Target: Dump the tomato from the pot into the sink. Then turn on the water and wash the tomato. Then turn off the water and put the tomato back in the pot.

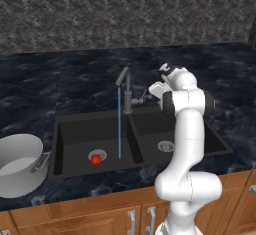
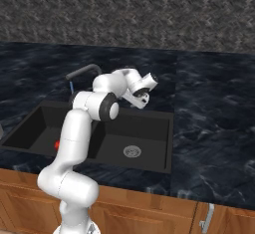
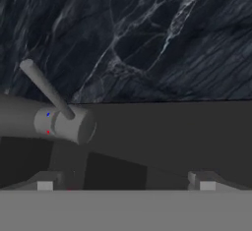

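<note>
From the left base view I see the tomato [image 1: 95, 159] lying on the drain of the left basin of the sink [image 1: 75, 131], with a thin stream of water falling from the faucet [image 1: 125, 86] beside it. The pot [image 1: 20, 164] stands on the counter [image 1: 50, 79] left of the sink. My hand view shows the faucet lever [image 3: 47, 88] close, up left. My gripper [image 3: 125, 186] is wide open and holds nothing, with free room above the right basin
</note>
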Tool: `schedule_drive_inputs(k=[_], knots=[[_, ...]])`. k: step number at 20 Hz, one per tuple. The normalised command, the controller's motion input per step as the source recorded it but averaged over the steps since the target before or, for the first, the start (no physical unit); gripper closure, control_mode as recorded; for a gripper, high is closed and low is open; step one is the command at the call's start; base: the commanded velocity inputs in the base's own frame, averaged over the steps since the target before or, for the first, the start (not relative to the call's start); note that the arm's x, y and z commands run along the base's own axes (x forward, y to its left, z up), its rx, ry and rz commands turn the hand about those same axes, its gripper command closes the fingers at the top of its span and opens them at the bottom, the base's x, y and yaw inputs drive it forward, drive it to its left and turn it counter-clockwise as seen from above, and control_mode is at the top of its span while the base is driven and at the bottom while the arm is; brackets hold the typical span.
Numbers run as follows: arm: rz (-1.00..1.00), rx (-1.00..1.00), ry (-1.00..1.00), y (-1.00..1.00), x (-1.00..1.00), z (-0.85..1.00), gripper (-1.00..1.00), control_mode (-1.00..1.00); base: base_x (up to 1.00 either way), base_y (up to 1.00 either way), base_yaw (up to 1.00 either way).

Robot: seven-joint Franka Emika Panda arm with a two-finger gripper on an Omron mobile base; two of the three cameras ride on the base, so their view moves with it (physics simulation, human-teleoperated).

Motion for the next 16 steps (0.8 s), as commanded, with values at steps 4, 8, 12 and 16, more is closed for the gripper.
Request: schedule_drive_inputs(k=[4,8,12,16], knots=[[0.00,0.00,0.00,0.41,0.31,-0.03,-1.00,-1.00,0.00,0.00,0.00],[0.00,0.00,0.00,0.27,0.32,-0.19,-1.00,-1.00,0.00,0.00,0.00],[0.00,0.00,0.00,0.19,0.29,-0.22,-1.00,-1.00,0.00,0.00,0.00],[0.00,0.00,0.00,0.12,0.14,-0.06,-1.00,-1.00,0.00,0.00,0.00]])
